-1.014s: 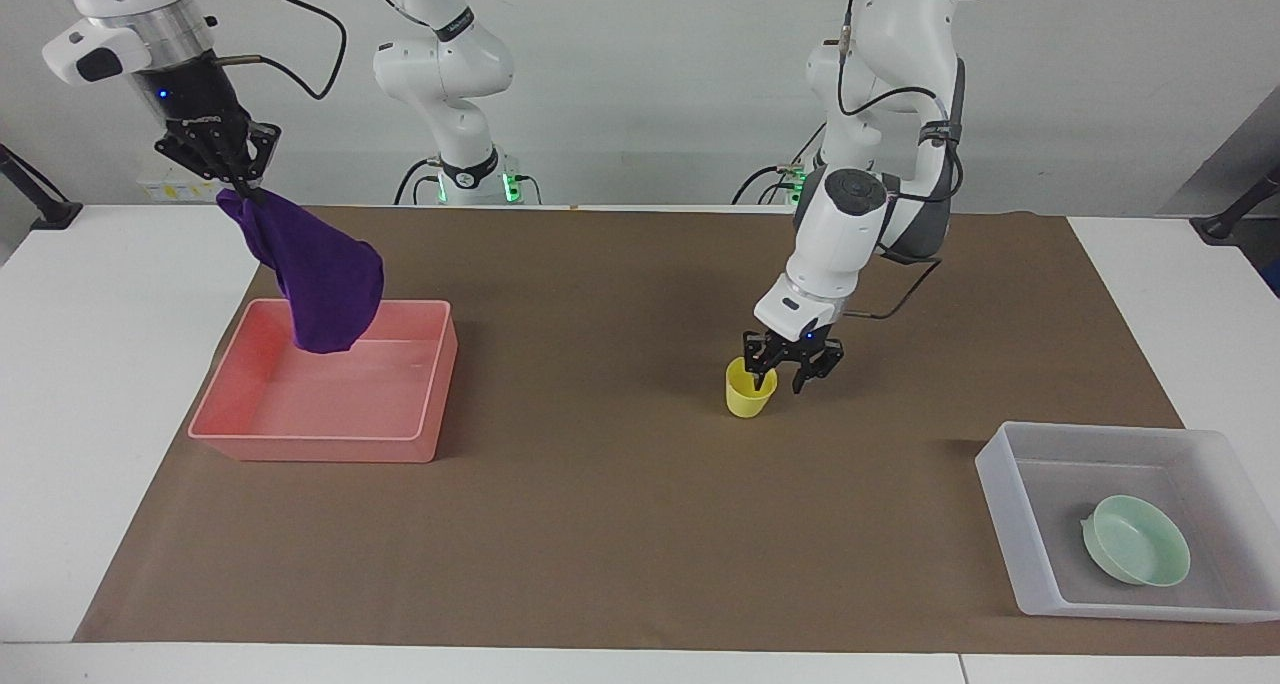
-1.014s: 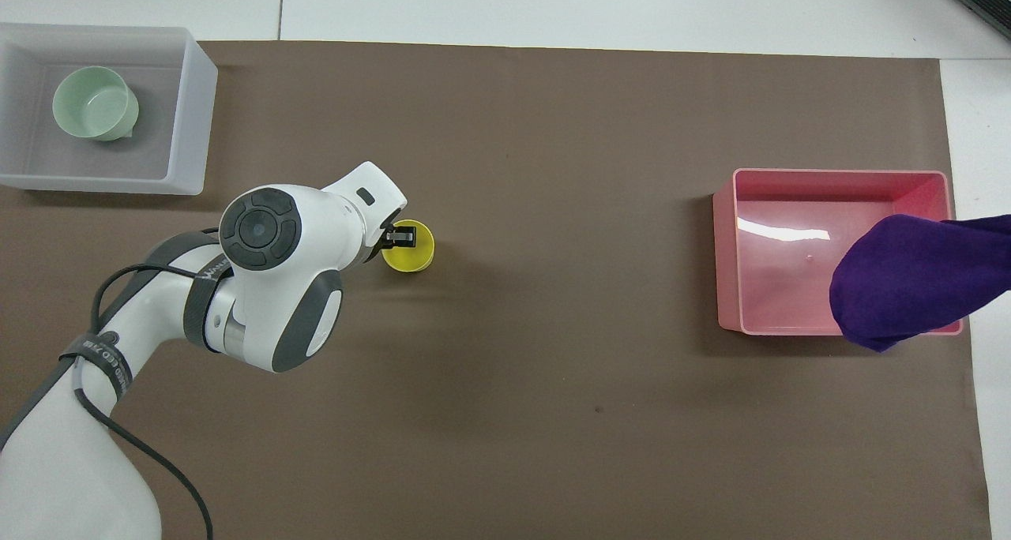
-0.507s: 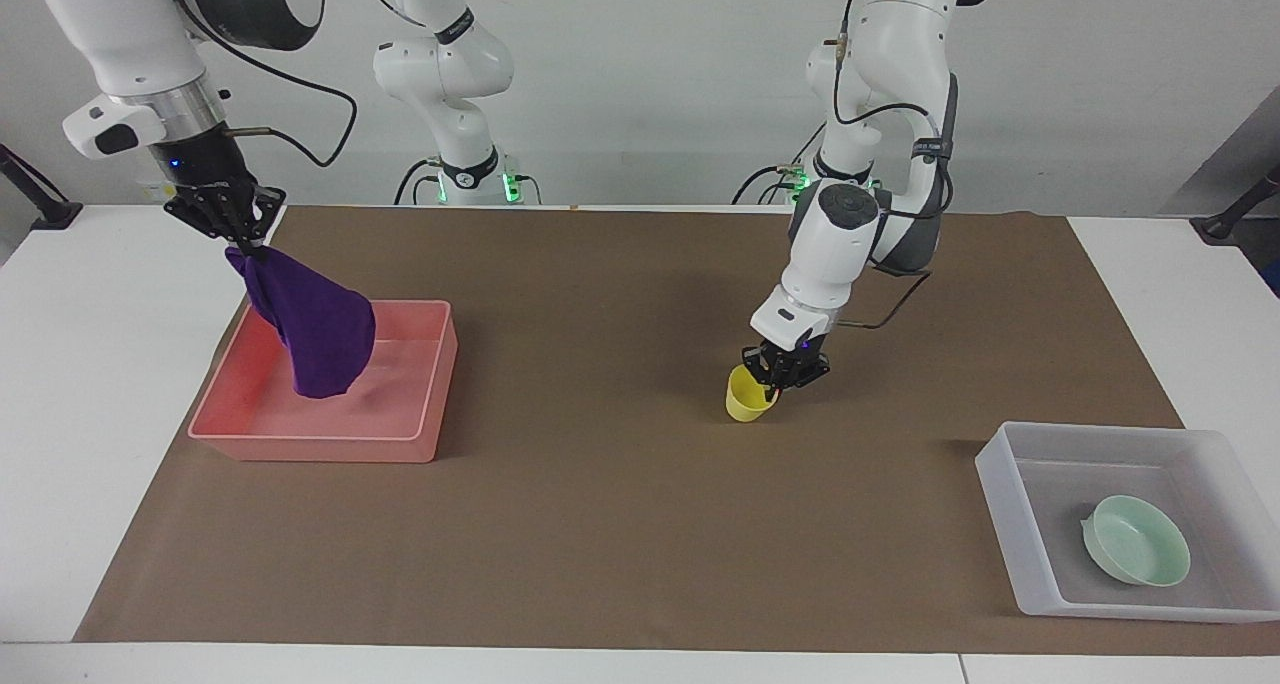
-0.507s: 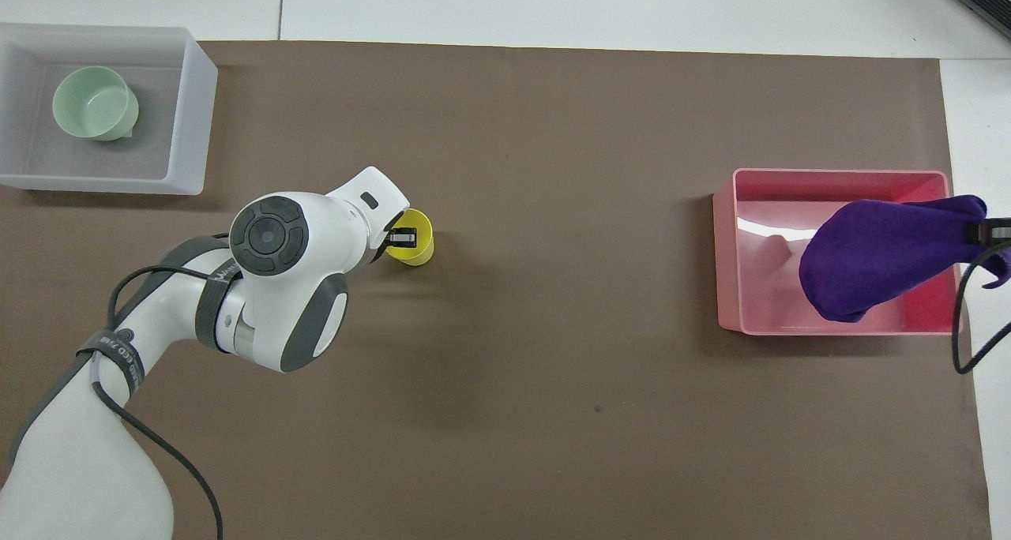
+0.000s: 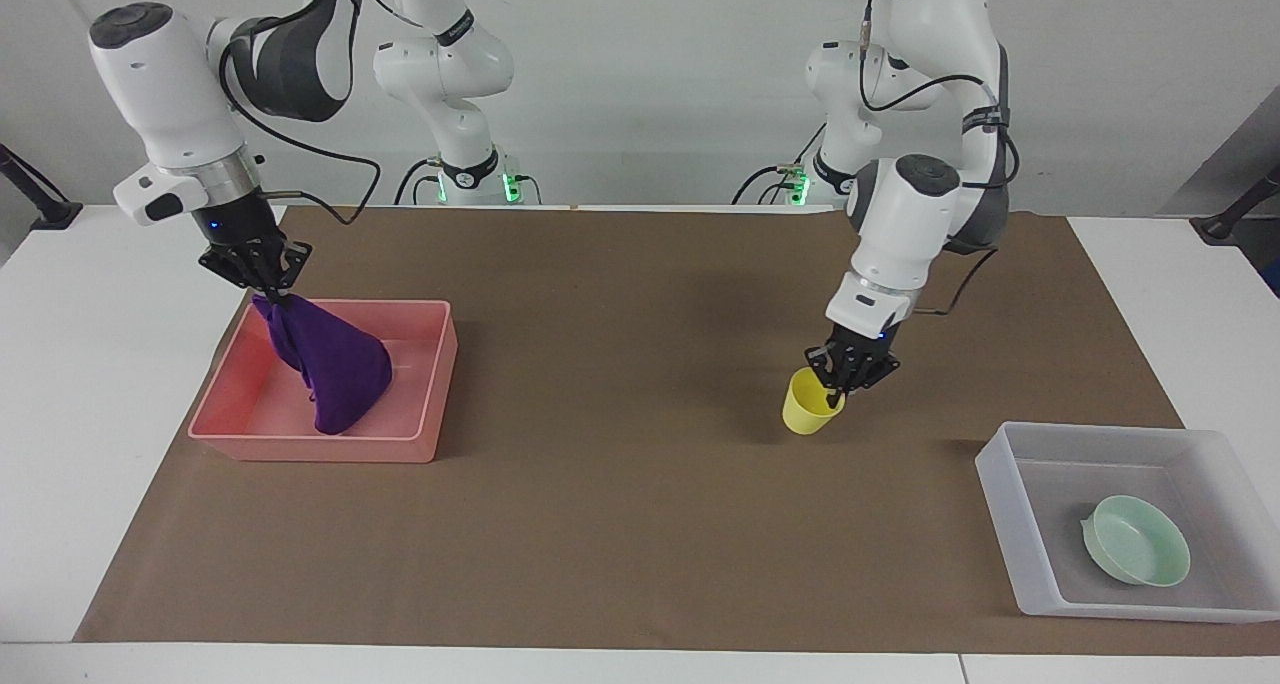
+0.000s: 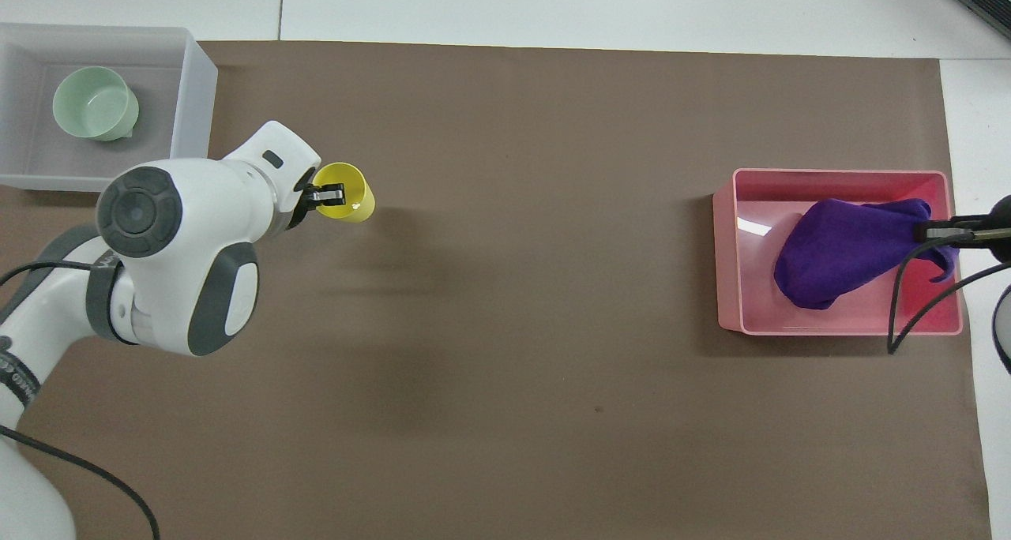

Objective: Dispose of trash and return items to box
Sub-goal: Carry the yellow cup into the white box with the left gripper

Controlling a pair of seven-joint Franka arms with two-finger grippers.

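Note:
My left gripper (image 5: 838, 392) (image 6: 328, 196) is shut on the rim of the yellow cup (image 5: 808, 404) (image 6: 349, 204) and holds it tilted above the brown mat, between the mat's middle and the translucent box (image 5: 1000, 469) (image 6: 193, 114). The mint-green bowl (image 5: 1140, 540) (image 6: 95, 103) lies in the box. My right gripper (image 5: 270, 291) (image 6: 938, 230) is shut on the top of the purple cloth (image 5: 335, 364) (image 6: 845, 252), which hangs down into the pink tray (image 5: 435, 384) (image 6: 731, 248) with its lower end on the tray's floor.
The brown mat (image 5: 620, 524) (image 6: 537, 327) covers most of the white table. The pink tray stands toward the right arm's end, the box toward the left arm's end. The two arms' bases stand at the robots' edge.
The left gripper closed on the yellow cup, lifted it and carried it toward the box. The right gripper lowered the purple cloth into the pink tray.

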